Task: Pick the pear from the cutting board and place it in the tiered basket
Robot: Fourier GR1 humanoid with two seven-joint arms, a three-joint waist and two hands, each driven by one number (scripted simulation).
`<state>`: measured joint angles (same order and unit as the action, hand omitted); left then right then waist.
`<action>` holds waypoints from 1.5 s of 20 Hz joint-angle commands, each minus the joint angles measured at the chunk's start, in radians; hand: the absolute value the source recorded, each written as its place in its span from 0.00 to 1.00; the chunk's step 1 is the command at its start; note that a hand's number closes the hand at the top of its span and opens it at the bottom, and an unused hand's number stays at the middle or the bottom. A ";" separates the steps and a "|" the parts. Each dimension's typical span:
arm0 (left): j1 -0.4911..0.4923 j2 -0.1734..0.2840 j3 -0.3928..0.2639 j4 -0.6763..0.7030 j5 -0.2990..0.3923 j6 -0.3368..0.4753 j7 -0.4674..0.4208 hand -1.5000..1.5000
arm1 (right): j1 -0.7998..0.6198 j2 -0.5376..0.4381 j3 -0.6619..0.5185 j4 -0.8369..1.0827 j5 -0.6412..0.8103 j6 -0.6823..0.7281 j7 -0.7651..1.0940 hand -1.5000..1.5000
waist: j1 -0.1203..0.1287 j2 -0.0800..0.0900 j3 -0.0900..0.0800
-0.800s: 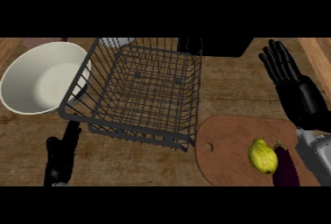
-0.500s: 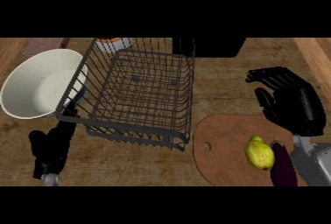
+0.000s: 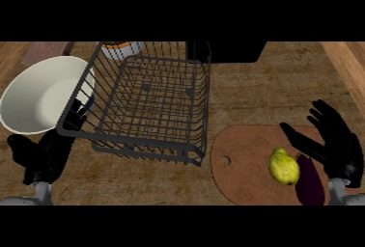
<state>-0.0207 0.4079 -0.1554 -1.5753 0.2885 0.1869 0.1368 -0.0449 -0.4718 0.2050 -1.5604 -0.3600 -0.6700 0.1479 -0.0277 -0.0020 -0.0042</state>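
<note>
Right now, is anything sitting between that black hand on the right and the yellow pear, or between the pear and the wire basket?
Only the eggplant, between the hand and the pear. The right hand, open, is just right of the pear on the cutting board, with only the dark eggplant lying beside the pear. Between pear and tiered basket there is only bare board and counter.

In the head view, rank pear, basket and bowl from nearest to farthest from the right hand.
From the right hand:
1. Pear, just left of it, on the board.
2. Basket, centre.
3. Bowl, far left.
</note>
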 commanded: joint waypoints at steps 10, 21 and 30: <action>-0.027 -0.001 -0.002 0.027 0.016 -0.057 0.009 0.50 | 0.001 -0.607 0.198 -0.251 0.111 0.401 0.551 0.00 | 0.034 0.002 -0.005; -0.057 -0.032 0.031 0.021 -0.005 -0.070 0.022 0.50 | -0.276 -0.516 0.208 -0.353 -0.003 0.587 1.030 0.00 | 0.040 0.003 0.003; -0.041 -0.071 0.034 0.058 -0.032 -0.092 -0.014 0.50 | -0.238 -0.324 0.352 -0.175 0.211 0.538 1.006 0.00 | 0.038 0.003 0.004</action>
<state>-0.0850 0.3729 -0.1061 -1.5215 0.2821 0.0870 0.1476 -0.2737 -0.8814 0.5027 -1.7939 -0.2280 -0.1133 1.0678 0.0090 0.0009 -0.0006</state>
